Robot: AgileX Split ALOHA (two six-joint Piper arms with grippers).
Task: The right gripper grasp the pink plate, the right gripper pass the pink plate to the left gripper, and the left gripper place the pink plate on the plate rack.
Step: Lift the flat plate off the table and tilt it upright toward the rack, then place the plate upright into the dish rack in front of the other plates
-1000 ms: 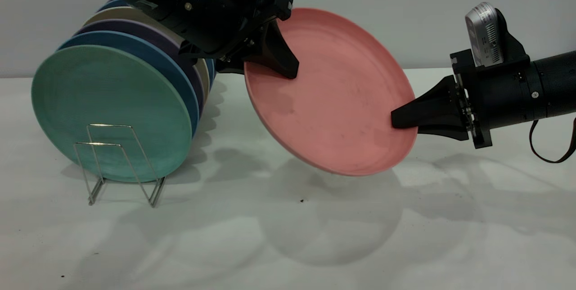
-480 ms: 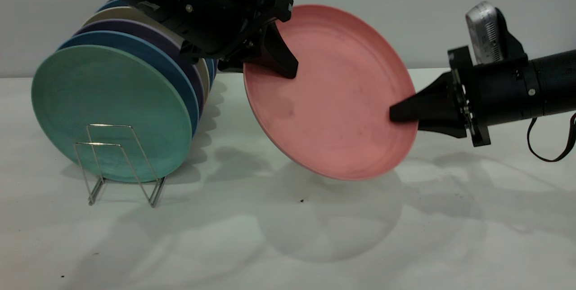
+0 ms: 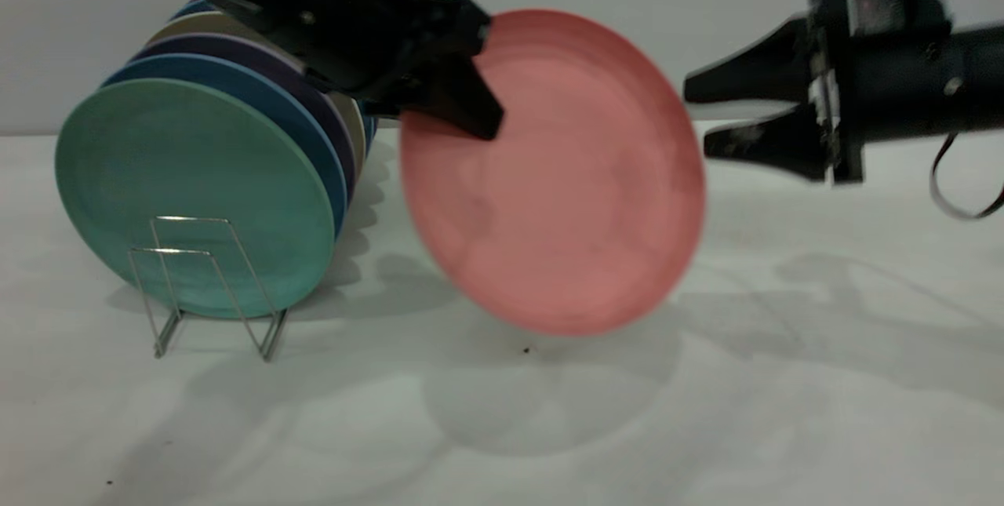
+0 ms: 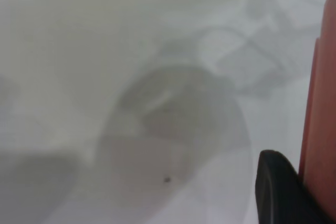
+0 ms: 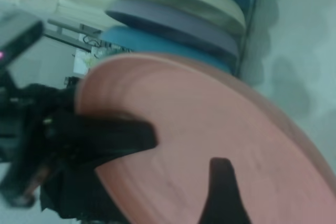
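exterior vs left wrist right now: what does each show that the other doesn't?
Exterior only: the right gripper, open and clear of the pink plate, plus the plate rack with the mint-green plate and others standing in it. Left wrist only: the plate edge-on beside one of the left gripper's fingers, with the plate's shadow on the table below. Both: the left gripper clamped on the pink plate, which is off the table.

My left gripper (image 3: 463, 110) is clamping the pink plate (image 3: 553, 176) at its upper left rim, holding it tilted above the bench (image 3: 706, 412). My right gripper (image 3: 698, 118) is hanging beside the plate's right edge, jaws spread, touching nothing.
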